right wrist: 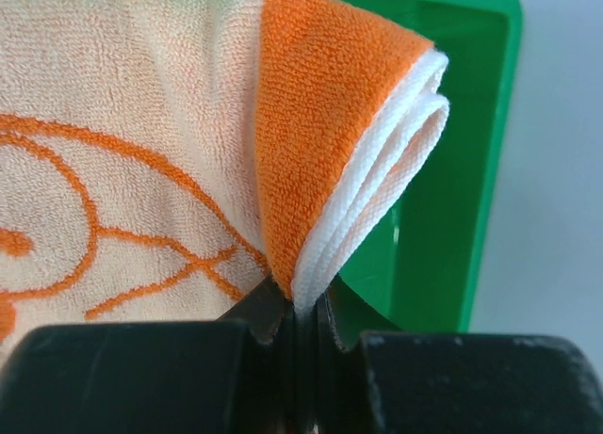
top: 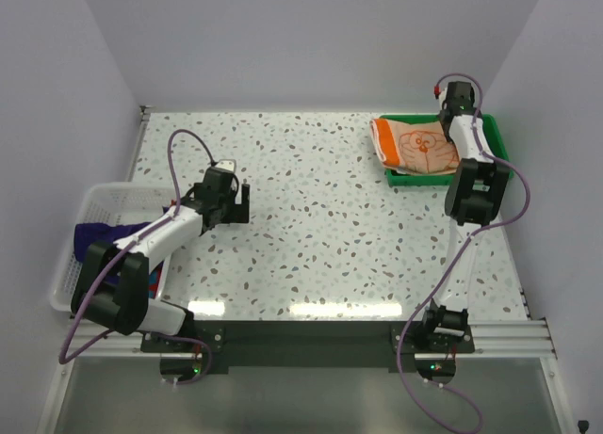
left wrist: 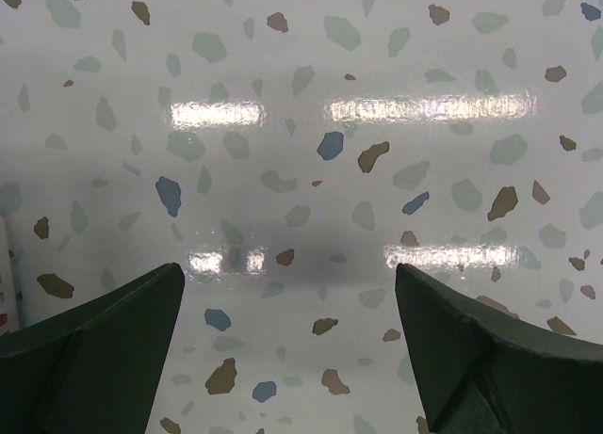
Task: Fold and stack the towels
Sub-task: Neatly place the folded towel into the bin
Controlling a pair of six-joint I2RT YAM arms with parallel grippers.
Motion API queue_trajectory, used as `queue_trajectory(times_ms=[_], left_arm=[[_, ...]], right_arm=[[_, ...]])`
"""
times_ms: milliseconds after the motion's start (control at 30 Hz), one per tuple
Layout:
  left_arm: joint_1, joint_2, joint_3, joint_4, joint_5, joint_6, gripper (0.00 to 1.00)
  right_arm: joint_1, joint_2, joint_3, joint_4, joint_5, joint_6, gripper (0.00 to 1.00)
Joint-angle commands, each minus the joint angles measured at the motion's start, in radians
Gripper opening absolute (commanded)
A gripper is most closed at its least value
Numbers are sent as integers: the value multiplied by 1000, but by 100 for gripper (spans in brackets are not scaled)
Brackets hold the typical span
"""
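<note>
Reaching over the green tray (right wrist: 471,170), right claw (right wrist: 300,307) clamps a corner of the orange towel (right wrist: 141,95).
Seemingly low above the table (left wrist: 301,76), left claw (left wrist: 290,321) hangs apart.

Speckled counter (top: 320,217) with two containers
A green tray (top: 419,179) sits at the far right corner; a white mesh basket (top: 102,193) sits at the left edge

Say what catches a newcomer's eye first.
The orange-and-white towel lies in the green tray at the far right, its folded corner pinched by the right hand. At the left, the open left hand hovers over the speckled table beside a white basket holding a dark purple towel.
</note>
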Motion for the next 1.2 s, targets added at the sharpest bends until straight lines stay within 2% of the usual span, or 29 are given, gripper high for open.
queue_trajectory(times_ms=[0, 533, 733, 867, 900, 1000, 1067, 1167], left_arm=[[3, 6, 1, 58, 1, 8, 100], [3, 16, 1, 62, 14, 10, 100], [3, 20, 1, 65, 21, 8, 100], [2, 23, 2, 65, 29, 8, 100], [3, 23, 3, 65, 29, 8, 100], [3, 19, 1, 65, 29, 8, 100], [3, 16, 3, 65, 30, 8, 100], [3, 8, 3, 65, 33, 7, 100]], right_arm=[[-16, 13, 22, 90, 85, -57, 0], [-24, 43, -25, 236, 248, -115, 0], [-30, 62, -5, 254, 260, -123, 0], [-32, 71, -11, 268, 295, -114, 36], [-32, 71, -13, 271, 315, -98, 49], [-32, 53, -16, 270, 380, -52, 62], [-33, 21, -25, 264, 398, -5, 66], [-30, -50, -56, 241, 379, 78, 68]])
